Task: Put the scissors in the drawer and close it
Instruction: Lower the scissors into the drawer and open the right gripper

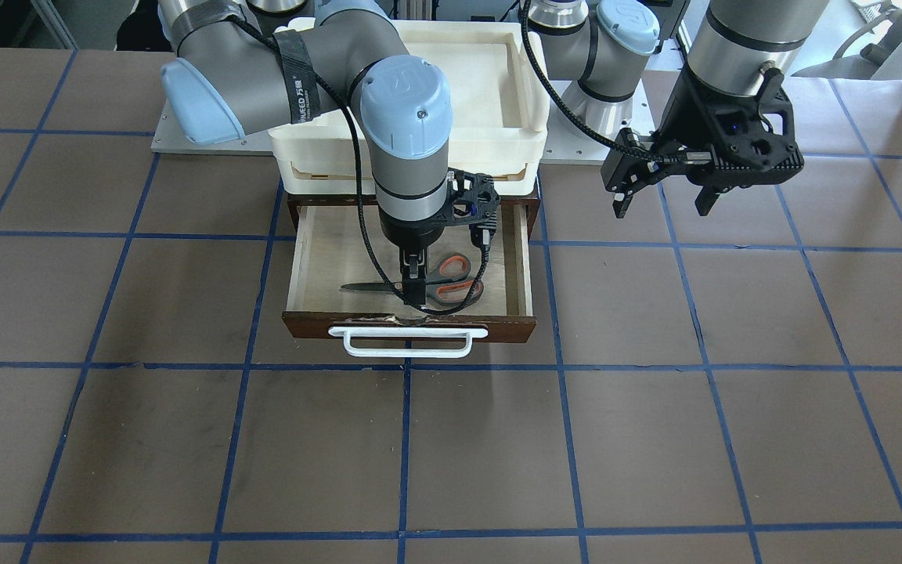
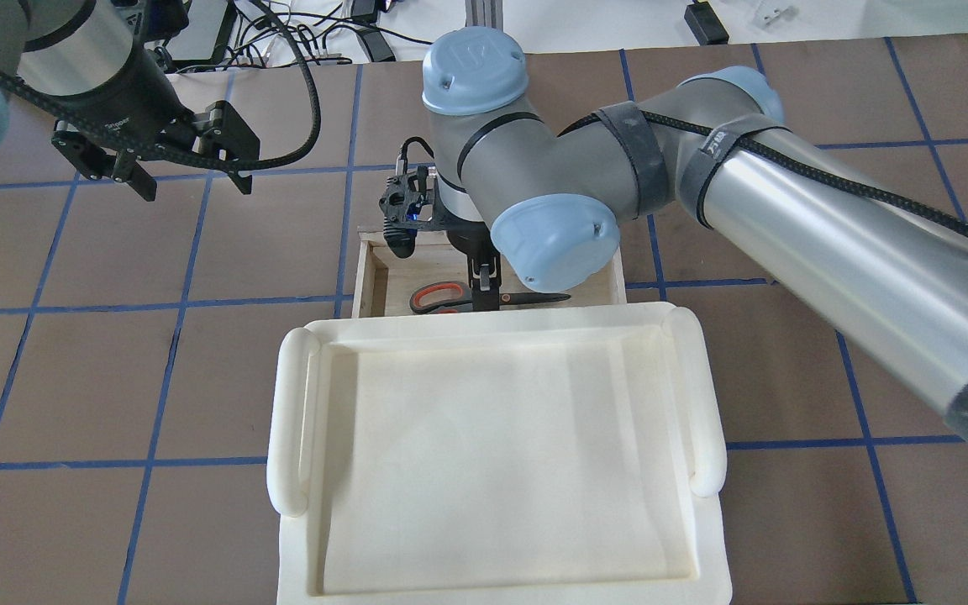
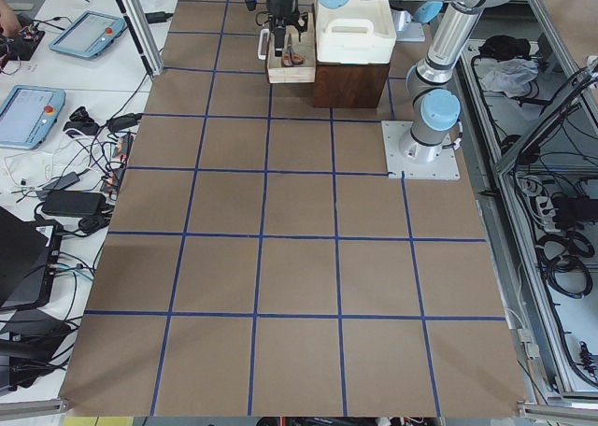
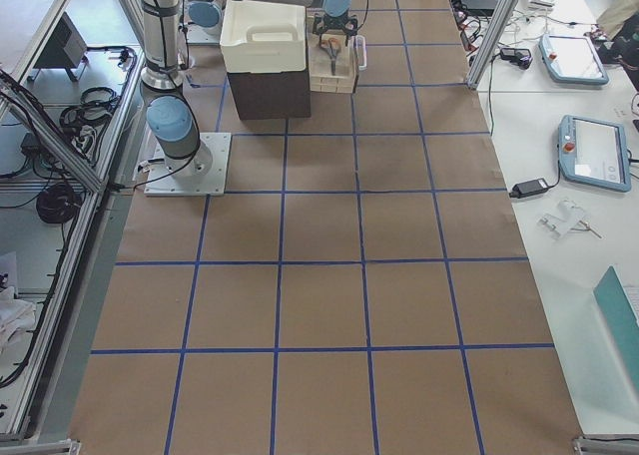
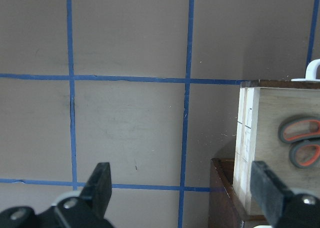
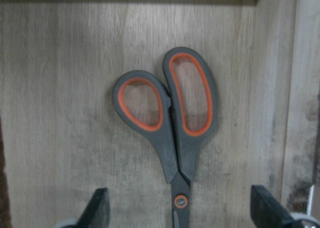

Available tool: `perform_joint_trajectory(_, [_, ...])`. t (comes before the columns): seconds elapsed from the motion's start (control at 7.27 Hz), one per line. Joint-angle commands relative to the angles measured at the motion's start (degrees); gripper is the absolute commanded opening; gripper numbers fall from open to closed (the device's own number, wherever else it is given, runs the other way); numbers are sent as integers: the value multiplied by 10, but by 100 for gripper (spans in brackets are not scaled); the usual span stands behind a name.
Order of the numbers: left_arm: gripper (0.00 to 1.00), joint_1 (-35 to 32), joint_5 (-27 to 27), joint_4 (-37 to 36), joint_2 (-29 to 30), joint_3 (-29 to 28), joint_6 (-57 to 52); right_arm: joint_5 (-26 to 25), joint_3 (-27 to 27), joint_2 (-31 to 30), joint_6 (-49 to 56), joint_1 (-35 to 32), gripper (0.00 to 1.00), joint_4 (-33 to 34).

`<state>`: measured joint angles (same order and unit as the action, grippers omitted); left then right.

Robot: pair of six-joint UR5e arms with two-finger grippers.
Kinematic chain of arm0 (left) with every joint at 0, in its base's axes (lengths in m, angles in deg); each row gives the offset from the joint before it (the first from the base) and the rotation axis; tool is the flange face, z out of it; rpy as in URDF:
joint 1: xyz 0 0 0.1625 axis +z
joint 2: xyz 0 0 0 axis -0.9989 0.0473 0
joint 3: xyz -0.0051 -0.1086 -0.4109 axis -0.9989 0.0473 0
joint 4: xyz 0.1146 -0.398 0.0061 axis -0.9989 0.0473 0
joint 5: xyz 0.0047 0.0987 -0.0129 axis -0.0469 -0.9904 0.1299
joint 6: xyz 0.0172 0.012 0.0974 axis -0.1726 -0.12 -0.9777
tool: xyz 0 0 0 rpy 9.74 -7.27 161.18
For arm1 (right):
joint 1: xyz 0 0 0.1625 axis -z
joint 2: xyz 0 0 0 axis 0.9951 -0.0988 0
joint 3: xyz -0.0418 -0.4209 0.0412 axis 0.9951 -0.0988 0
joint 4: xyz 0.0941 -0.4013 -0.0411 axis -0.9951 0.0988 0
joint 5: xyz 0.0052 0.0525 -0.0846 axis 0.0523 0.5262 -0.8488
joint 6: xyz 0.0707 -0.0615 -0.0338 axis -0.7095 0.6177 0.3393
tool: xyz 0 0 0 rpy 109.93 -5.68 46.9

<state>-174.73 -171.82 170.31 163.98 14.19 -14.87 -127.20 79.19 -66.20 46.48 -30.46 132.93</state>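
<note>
We judge the placing step to be all but done: the scissors (image 6: 172, 138) lie flat on the pale floor of the open drawer (image 1: 510, 328), handles toward its side wall, with nothing clamped on them. The right gripper (image 1: 414, 291) hangs low over them with its jaws apart, 1 finger on each side of the pivot in its wrist view. The left gripper (image 1: 662, 205) hovers beside the drawer over bare table, jaws also wide apart and empty. Next, we think the right arm must rise straight out, clear of the walls, before something pushes the dark front or its white handle (image 1: 388, 352) inward. Some things escape us: the cream tray (image 2: 291, 420) covers the drawer's rear from overhead, the blades are cut off in the wrist view, and we cannot tell whether the fingertips touch the floor.
</note>
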Motion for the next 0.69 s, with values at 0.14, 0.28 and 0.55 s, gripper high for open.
perform_joint_trajectory(0.14, [100, 3, -1, 1, -1, -1, -1, -37, -7, -12, -6, 2, 100, 31])
perform_joint_trajectory(0.28, [100, 3, -1, 6, -2, -1, 1, -40, -7, -33, -25, 11, 100, 34])
perform_joint_trajectory(0.55, [100, 3, -1, 6, -3, -1, 1, -53, -5, -71, -30, 57, 100, 27])
